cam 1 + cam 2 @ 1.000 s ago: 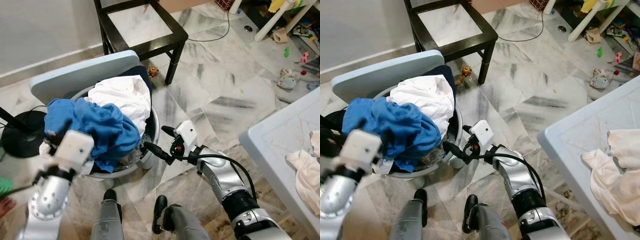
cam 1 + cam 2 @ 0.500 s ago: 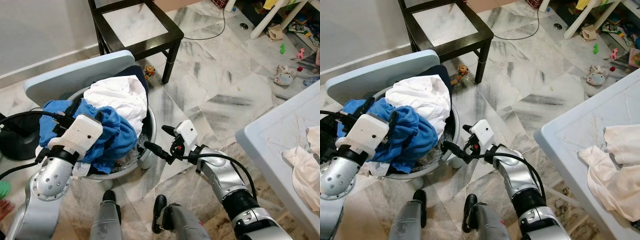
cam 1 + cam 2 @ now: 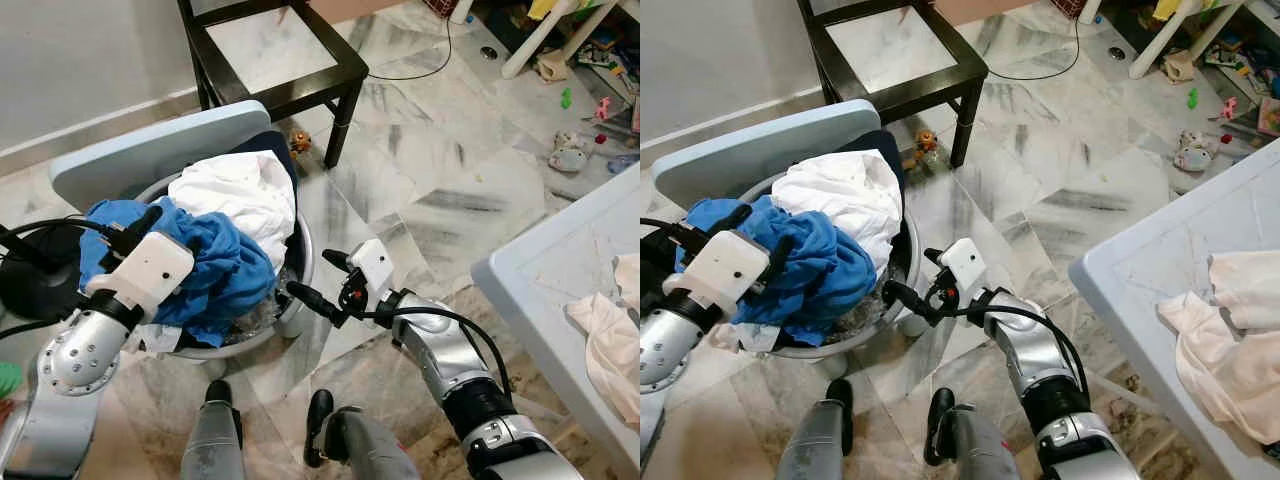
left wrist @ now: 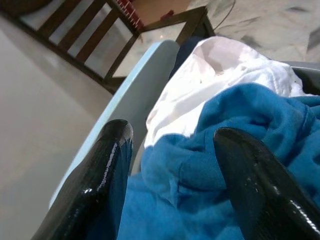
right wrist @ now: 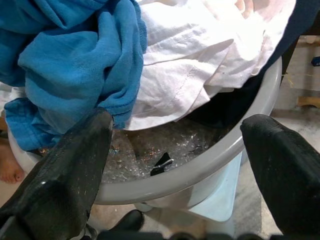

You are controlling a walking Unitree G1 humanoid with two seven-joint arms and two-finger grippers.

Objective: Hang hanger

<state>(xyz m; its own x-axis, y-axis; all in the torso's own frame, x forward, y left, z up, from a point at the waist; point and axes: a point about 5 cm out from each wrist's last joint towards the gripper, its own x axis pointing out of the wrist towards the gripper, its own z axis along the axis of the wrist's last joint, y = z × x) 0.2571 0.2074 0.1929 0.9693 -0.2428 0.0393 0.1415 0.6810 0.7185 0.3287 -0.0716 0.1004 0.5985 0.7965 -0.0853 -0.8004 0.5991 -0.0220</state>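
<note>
We're at the search step: left gripper open over the blue shirt, right gripper open beside the basin. No hanger spotted; next we dig through the laundry.

Place: a lived-in home — marble-tiled floor, laundry basin heaped with clothes.
Signs: toys scattered about, dark wooden chair — household clutter.
</note>
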